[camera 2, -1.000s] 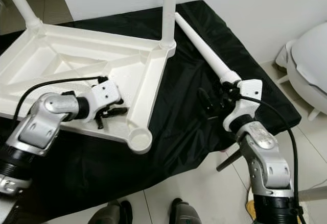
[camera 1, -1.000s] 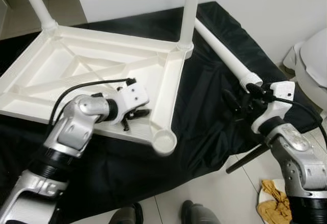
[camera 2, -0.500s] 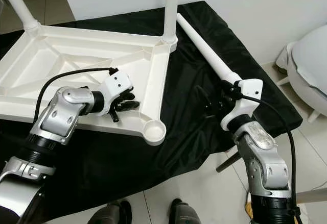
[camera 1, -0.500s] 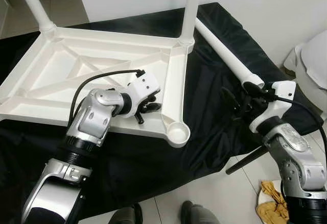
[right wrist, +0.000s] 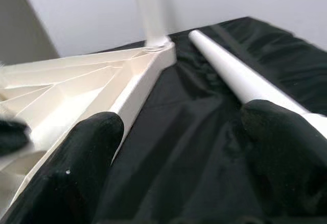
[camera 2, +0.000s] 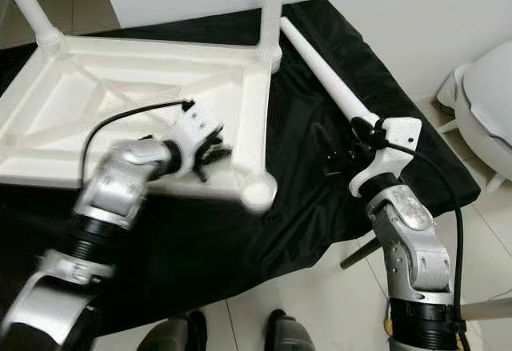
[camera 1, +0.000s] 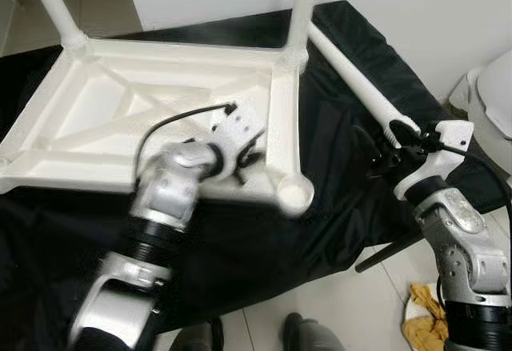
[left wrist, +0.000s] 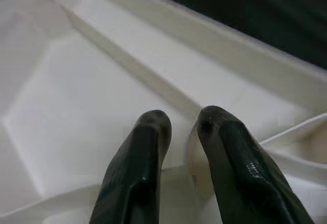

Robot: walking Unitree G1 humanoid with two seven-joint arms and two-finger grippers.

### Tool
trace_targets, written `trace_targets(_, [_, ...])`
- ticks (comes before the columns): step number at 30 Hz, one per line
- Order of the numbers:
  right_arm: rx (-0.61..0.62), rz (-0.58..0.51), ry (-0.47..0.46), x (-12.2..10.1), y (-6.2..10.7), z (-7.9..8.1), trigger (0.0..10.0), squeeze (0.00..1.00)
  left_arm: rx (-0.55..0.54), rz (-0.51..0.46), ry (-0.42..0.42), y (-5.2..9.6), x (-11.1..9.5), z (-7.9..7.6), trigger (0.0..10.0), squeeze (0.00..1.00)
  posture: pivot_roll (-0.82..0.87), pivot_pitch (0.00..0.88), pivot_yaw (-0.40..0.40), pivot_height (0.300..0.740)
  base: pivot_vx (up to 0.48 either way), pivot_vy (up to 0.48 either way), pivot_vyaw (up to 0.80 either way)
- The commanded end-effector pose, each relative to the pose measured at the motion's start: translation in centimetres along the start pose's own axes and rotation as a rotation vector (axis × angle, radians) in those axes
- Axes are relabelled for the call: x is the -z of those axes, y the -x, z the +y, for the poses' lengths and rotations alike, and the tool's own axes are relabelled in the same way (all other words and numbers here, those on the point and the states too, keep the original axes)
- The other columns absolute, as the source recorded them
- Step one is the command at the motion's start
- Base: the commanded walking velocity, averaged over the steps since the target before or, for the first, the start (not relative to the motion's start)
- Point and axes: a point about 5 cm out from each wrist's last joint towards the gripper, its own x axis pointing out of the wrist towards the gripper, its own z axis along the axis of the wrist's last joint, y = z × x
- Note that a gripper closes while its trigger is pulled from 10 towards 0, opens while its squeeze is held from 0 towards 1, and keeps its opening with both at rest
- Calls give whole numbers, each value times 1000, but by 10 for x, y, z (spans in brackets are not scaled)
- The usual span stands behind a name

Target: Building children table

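Table top [camera 1: 120, 119] is lying upside down on the black cloth [camera 1: 336, 167]. I am pushing it with my left gripper [left wrist: 181, 132]. My right gripper [right wrist: 179, 152] is spread wide by the loose leg [camera 1: 356, 79]; I should grab it squarely.

White plastic table top [camera 1: 152, 111], upturned: one, centre-left of frame.
Legs fitted upright in corner sockets: two — far-left leg [camera 1: 50, 3], upper left; far-right leg [camera 1: 301, 7], upper centre.
Loose leg [camera 1: 352, 75], lying on cloth: one, upper right.
Empty corner socket [camera 1: 294, 193]: one visible, centre.
Black cloth [camera 1: 336, 167]: one.
Robot grippers: two — left gripper [camera 1: 248, 163], right gripper [camera 1: 382, 153].
Shoes [camera 1: 308, 337]: two, bottom edge.
Yellow rag [camera 1: 428, 307]: one, lower right.
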Motion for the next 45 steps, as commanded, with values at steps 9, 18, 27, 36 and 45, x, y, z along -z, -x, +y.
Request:
trace_targets(9, [30, -32, -1, -2, -8, -4, 10000, 0, 14, -183, -69, 14, -42, 16, 10000, 0, -83, 157, 31, 740, 0, 0, 0])
trace_targets(18, [96, -72, 16, -9, -24, -13, 10000, 0, -114, -311, -12, 12, -66, 29, 10000, 0, -84, 150, 25, 740, 0, 0, 0])
trace_targets(27, [209, -96, 44, -15, -42, -25, 10000, 0, -232, -356, 122, 2, -58, 40, 10000, 0, -105, 148, -8, 740, 0, 0, 0])
trace_targets(36, [250, -143, 86, -5, -45, -10, 10000, 0, -379, -330, 350, -1, -24, 49, 10000, 0, -96, 135, 0, 740, 0, 0, 0])
trace_targets(45, [283, -177, 157, 6, -39, 3, 10000, 0, -499, -374, 403, 20, -6, 57, 10000, 0, -72, 113, 28, 740, 0, 0, 0])
